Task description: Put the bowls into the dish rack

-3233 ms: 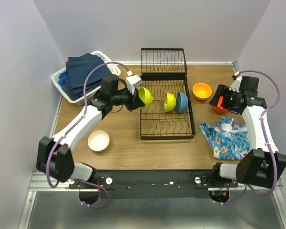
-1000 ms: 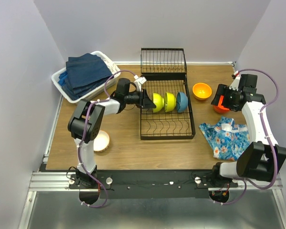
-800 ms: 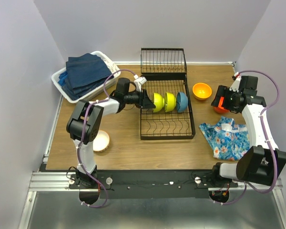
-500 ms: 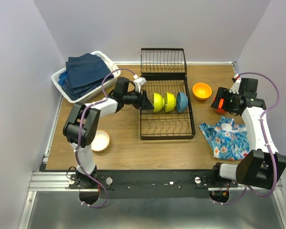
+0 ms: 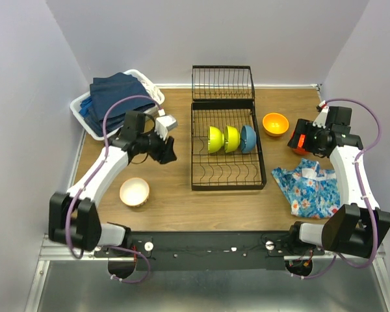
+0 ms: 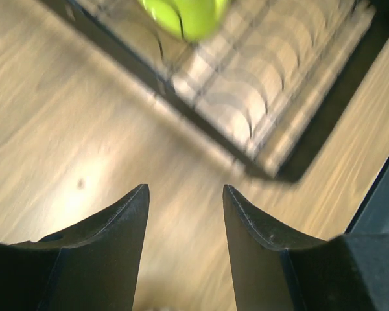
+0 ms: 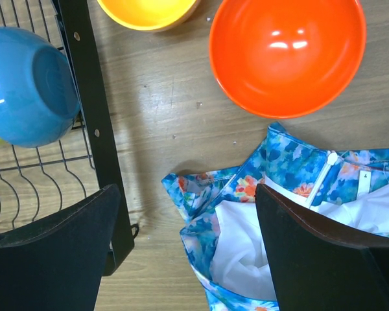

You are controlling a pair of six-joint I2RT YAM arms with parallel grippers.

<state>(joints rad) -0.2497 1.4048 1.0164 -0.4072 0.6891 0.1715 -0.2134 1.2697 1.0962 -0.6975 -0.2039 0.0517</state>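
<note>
The black wire dish rack holds two lime-yellow bowls and a blue bowl standing on edge in a row. My left gripper is open and empty, over the wood just left of the rack; its wrist view shows one lime bowl and the rack's corner. A white ribbed bowl sits at front left. An orange-yellow bowl sits right of the rack. My right gripper is open above a red-orange bowl.
A floral blue cloth lies at front right, also under my right gripper. A white basket of navy towels stands at back left. The rack's smaller hinged section stands up at the back.
My left gripper let go of the lime bowl, which now stands in the rack, and drew back to the left. The right arm has barely moved.
</note>
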